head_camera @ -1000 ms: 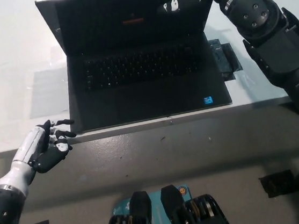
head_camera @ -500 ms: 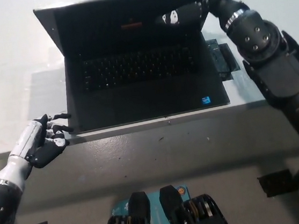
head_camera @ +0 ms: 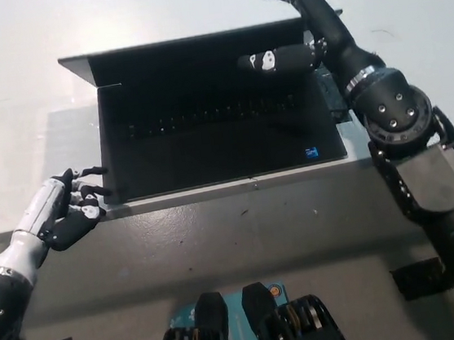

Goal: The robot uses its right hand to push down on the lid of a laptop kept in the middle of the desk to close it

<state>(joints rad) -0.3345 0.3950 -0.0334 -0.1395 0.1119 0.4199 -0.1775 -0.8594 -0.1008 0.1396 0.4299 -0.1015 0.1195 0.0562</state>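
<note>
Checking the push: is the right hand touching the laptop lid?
Touching. The head view shows the right hand wrapped over the laptop lid at its right end, thumb lying on the screen side.

The laptop (head_camera: 212,114) looks matt black, its lid (head_camera: 198,58) smooth; the surface (head_camera: 22,95) is pale and faintly glossy; the right hand (head_camera: 291,15) shows hard black plastic with metal-looking rings.

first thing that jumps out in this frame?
The black laptop mid-desk, its lid tipped well down over the keyboard but not shut. The black right hand is spread on the lid's far right corner, one finger reaching in front of the screen. The white left hand rests at the desk's near-left edge, holding nothing.
</note>
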